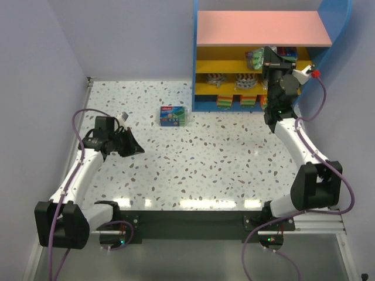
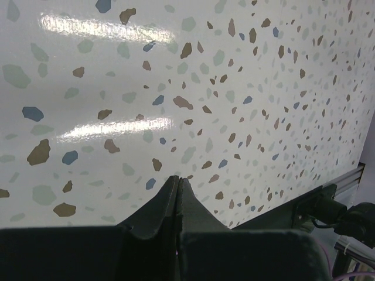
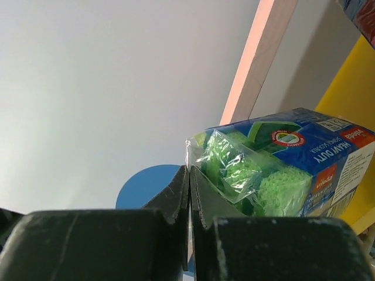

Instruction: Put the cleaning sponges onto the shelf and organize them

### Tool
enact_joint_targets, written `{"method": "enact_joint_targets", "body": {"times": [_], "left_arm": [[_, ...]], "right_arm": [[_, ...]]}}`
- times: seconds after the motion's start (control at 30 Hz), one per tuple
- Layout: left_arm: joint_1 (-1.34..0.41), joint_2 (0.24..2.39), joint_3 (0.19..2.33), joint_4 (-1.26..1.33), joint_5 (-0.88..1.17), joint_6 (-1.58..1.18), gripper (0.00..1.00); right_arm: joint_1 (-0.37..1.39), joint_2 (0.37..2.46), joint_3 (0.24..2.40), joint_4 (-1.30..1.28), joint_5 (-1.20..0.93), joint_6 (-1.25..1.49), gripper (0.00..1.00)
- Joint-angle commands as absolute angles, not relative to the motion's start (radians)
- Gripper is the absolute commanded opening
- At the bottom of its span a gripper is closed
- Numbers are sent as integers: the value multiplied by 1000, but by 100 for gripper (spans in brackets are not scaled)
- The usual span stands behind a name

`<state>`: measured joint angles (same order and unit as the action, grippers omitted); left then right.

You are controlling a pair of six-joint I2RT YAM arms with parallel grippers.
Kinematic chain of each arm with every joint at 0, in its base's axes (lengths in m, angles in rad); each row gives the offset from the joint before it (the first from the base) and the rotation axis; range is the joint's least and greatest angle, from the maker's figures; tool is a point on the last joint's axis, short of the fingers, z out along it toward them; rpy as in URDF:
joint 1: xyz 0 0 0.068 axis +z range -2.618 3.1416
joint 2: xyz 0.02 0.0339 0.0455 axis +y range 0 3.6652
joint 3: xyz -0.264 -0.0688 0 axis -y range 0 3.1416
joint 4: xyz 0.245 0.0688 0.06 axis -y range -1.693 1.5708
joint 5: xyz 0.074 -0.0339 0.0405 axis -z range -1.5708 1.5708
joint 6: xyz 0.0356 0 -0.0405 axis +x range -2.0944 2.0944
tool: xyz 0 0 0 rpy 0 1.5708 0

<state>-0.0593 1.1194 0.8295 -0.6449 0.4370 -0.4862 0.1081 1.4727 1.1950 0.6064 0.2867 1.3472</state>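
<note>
Right gripper [image 3: 188,171]: jaws closed, clear wrap of green sponge pack pinched between them. Green sponge pack [image 3: 275,170] just beside tips at 1 o'clock, on shelf [image 1: 263,28] upper yellow board; blue label reads "HEAVY DUTY".
Left gripper [image 2: 179,178]: jaws closed, empty, over speckled table [image 2: 234,70].
Blue-green pack [image 1: 173,116] on table, 7 o'clock of shelf; writing illegible.

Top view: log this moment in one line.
left gripper shut, empty, over table | right gripper shut on wrap of green scourer pack at shelf | blue-green pack on table
</note>
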Motion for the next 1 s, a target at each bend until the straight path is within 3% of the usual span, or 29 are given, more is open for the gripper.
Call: {"method": "enact_joint_targets", "body": {"times": [0.0, 0.53, 0.97], "left_arm": [[-52, 1124, 857, -612, 439, -476, 0], [-52, 1126, 842, -597, 436, -485, 0], [-52, 1131, 844, -591, 440, -502, 0]], "right_arm": [[106, 1470, 1178, 687, 328, 1356, 0], [110, 1411, 1071, 408, 373, 1350, 0], [158, 1540, 1331, 203, 505, 1419, 0]]}}
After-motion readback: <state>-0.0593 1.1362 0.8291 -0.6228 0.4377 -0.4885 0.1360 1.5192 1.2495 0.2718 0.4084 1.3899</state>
